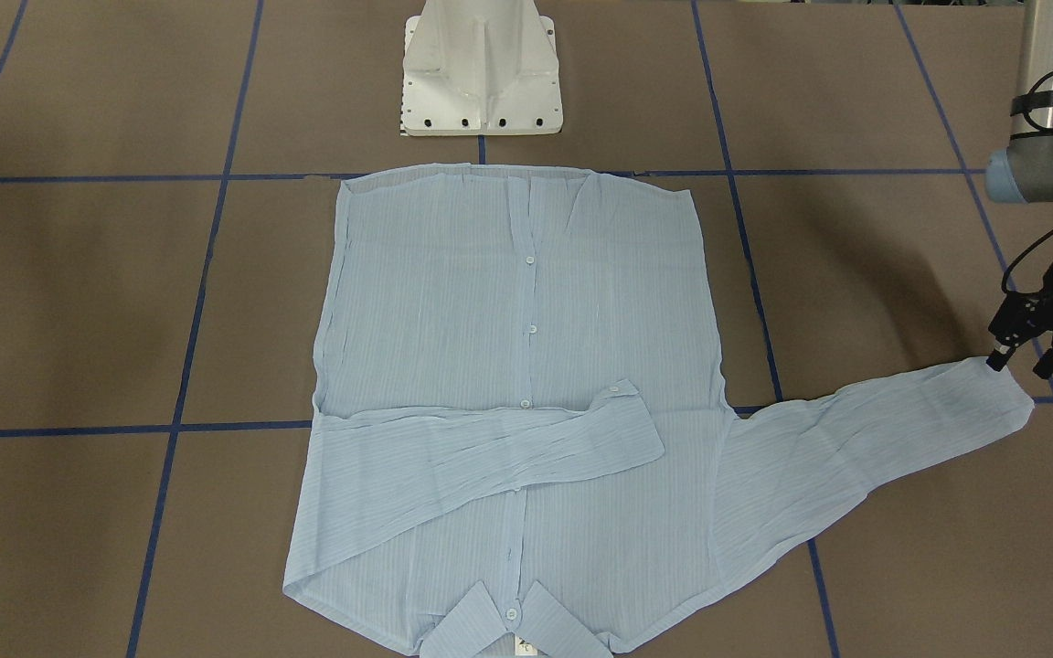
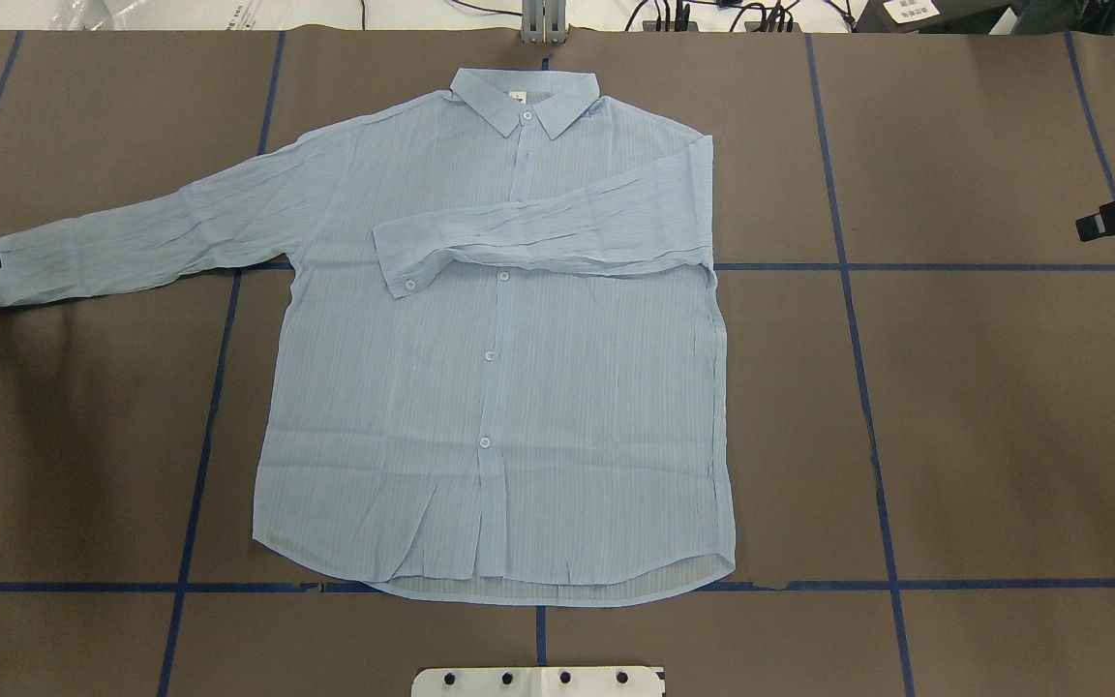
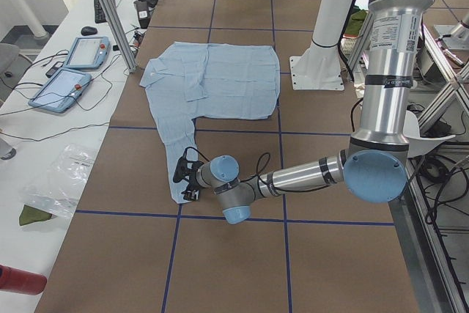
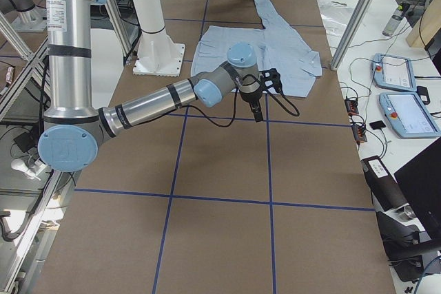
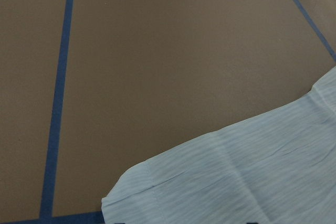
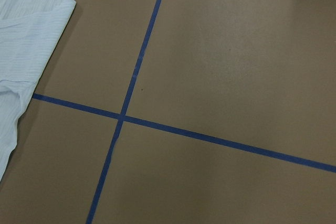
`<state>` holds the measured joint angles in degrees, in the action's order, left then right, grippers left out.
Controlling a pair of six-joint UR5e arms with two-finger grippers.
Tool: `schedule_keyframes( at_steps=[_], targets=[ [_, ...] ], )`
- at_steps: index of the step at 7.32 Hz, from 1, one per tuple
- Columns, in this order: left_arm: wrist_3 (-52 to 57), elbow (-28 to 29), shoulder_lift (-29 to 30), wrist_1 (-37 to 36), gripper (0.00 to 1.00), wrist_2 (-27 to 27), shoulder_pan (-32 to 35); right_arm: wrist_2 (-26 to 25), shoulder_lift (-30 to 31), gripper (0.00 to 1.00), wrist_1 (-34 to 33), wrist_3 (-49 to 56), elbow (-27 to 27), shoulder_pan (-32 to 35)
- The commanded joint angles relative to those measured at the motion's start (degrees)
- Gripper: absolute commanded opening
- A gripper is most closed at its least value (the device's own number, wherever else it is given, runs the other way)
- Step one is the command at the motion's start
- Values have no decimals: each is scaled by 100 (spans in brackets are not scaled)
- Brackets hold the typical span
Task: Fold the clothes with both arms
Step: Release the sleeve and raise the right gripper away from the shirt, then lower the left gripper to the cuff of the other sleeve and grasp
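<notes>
while the right gripper (image 2: 1092, 226) is cropped, open, left gripper (image 1: 1022, 366) gapes empty beside shirt (image 1: 508, 366) cuff.

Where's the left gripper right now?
Front-facing view, right side: the black two-finger left gripper is at the outstretched sleeve cuff of the pale blue striped shirt.

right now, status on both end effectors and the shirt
Left end effector open at the outstretched sleeve's cuff. Right end effector off to the side, open. Shirt flat, buttons up, other sleeve folded across chest. No obstruction seen.
</notes>
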<state>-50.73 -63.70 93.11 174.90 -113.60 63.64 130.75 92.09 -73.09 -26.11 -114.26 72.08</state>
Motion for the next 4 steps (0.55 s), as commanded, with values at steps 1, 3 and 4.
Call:
schedule_keyframes(
  at_steps=[1,3,4],
  targets=[
    [-16,130,49,9,76,66,-105,-15,10,100,-4,9,27,8],
    [2,192,40,18,76,127,-290,-41,19,100,5,9,53,8],
    [28,192,-3,35,76,128,-299,-41,19,100,5,9,53,8]
  ],
)
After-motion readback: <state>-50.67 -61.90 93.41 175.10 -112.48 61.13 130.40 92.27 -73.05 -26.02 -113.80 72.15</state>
